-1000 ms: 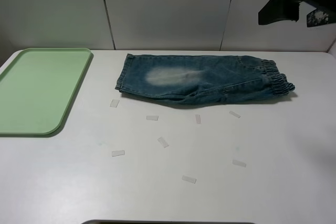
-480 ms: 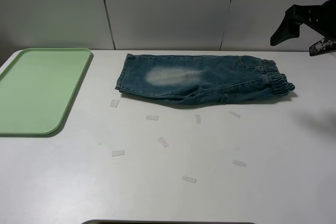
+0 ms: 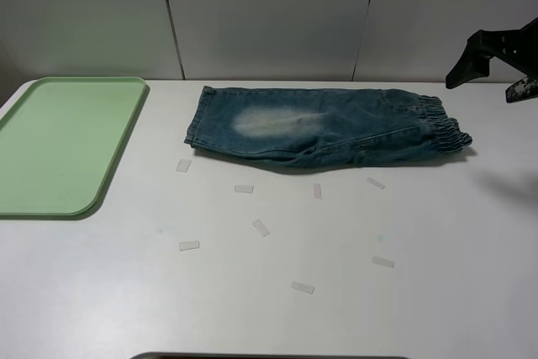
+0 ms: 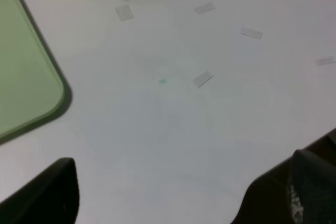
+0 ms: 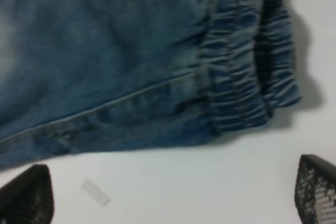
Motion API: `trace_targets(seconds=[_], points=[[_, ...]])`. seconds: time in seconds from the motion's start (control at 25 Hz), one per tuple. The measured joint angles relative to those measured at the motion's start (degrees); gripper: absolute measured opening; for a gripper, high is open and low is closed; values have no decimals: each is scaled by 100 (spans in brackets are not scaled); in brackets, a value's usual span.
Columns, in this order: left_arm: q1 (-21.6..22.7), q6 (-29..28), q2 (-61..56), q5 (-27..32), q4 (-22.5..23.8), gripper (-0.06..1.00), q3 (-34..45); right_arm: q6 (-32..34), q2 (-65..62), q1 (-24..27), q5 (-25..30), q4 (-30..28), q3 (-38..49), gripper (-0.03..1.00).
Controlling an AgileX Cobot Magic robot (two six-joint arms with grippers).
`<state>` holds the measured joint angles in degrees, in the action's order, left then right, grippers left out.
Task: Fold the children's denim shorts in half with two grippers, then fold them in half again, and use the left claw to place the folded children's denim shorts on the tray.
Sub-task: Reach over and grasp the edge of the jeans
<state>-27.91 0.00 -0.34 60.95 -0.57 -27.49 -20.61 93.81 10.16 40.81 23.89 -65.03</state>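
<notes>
Faded blue denim shorts (image 3: 324, 128): long axis left-right, waistband end right, nearest black 2-finger right gripper (image 5: 170, 195), spread wide, empty; black left gripper (image 4: 173, 195) likewise spread, empty, nearer side

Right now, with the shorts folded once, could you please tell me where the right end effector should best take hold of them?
I would pinch the gathered waistband of the denim shorts, at its near corner, coming from above on the right. That bunched, layered edge stands thicker than the flat leg, and the open right end effector hangs closest to that end.
</notes>
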Motion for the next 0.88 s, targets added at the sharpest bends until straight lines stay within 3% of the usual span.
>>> trace_targets(seconds=[0.36,0.88], points=[[0,0,0,0,0,79,0,-7,807,394,385,429,-596,69],[0,0,0,-2,0,79,0,-601,2402,514,630,942,-1998,69]])
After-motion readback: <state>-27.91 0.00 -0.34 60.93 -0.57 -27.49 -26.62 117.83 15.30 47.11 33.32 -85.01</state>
